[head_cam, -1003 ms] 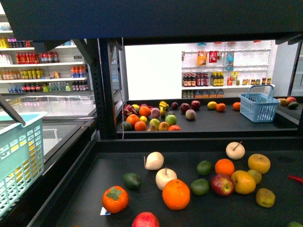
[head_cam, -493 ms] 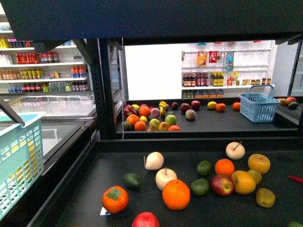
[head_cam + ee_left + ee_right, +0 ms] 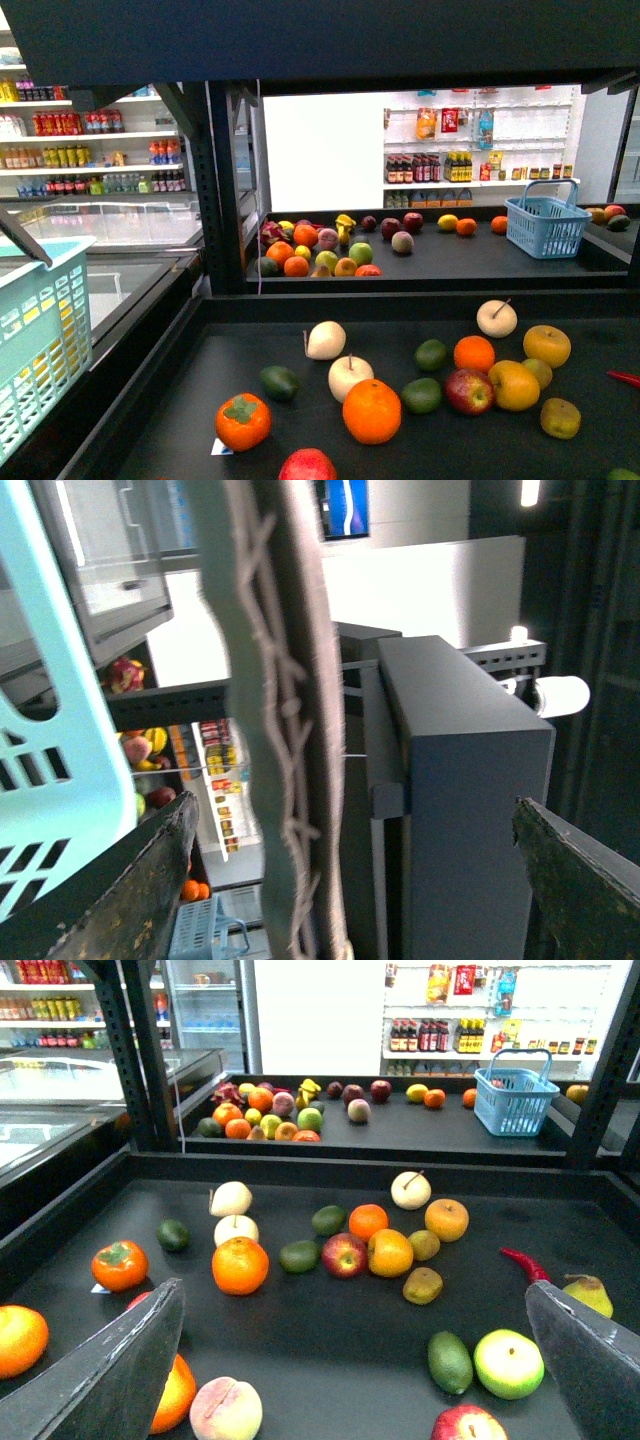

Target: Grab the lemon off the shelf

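My right fingers (image 3: 110, 1370) are spread wide with nothing between them, hanging over the near black shelf (image 3: 330, 1385). Under them lie loose fruits: a big orange (image 3: 240, 1265), a red apple (image 3: 345, 1255), a dark green avocado (image 3: 449, 1361) and a red chilli (image 3: 524, 1264) off to the right.

My left fingers (image 3: 140, 880) are also released and stand well apart. The dark grey handle of a light teal basket runs through the gap between them. I cannot tell whether it touches either finger. Just beside it is the wall of that basket (image 3: 50, 760), which in the front view stands at the far left, outside the shelf.

The lemon (image 3: 448, 222) appears to be the plain yellow oval on the farther black deck (image 3: 450, 262), behind the near one. It lies just beside a small orange (image 3: 467, 226) on its right. It is too small in the pictures for me to make out its end. It is well apart from both pairs of fingers. A blue basket (image 3: 546, 227) stands on that same deck, further right, and a cluster of mixed fruit (image 3: 320, 250) lies toward the left end.
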Available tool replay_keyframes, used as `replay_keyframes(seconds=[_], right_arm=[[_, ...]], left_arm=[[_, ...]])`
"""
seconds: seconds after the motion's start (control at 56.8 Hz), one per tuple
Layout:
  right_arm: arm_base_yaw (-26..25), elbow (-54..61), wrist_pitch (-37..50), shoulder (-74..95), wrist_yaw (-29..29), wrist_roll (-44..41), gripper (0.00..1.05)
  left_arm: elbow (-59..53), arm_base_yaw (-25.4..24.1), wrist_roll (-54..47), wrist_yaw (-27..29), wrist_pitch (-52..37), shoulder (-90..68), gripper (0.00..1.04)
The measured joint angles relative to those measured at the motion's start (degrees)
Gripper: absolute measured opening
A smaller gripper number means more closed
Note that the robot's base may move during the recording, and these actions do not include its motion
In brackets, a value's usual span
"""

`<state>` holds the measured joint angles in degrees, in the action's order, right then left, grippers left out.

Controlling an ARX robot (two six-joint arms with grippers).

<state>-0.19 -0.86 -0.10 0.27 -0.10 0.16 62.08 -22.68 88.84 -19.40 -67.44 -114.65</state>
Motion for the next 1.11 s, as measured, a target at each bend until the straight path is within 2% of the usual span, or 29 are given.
replay_keyframes(seconds=[0.141,0.317,0.405,0.51,0.651,0.739,0.792,0.897,1.109], right_arm=[[0.0,0.0,0.0,0.0,0.0,0.0,1.02],[0.0,0.0,0.0,0.0,0.0,0.0,1.02],[0.0,0.0,0.0,0.0,0.0,0.0,1.02],[0.0,0.0,0.0,0.0,0.0,0.0,1.02],[0.0,0.0,0.0,0.0,0.0,0.0,1.02],[0.0,0.0,0.0,0.0,0.1,0.0,1.02],[0.0,0.0,0.0,0.0,0.0,0.0,1.02],[0.0,0.0,0.0,0.0,0.1,0.0,1.02],[0.0,0.0,0.0,0.0,0.0,0.0,1.02]], left_arm=[[-4.0,-0.7,-3.5,0.5,10.8,7.7,0.97],[-6.6,-0.6,-21.2,7.1,39.8,24.5,0.97],[-8.8,0.9,-32.5,12.8,52.4,33.2,0.97],[-13.1,4.6,-45.9,19.5,62.6,45.1,0.97],[-19.1,14.8,-58.9,31.6,71.4,63.3,0.97],[-25.9,21.0,-72.2,21.5,66.7,75.9,0.81],[-30.0,22.4,-78.9,18.9,68.0,82.4,0.72],[-39.3,22.5,-85.0,19.7,73.2,95.9,0.51],[-47.7,22.7,-87.8,19.4,71.2,103.9,0.11]])
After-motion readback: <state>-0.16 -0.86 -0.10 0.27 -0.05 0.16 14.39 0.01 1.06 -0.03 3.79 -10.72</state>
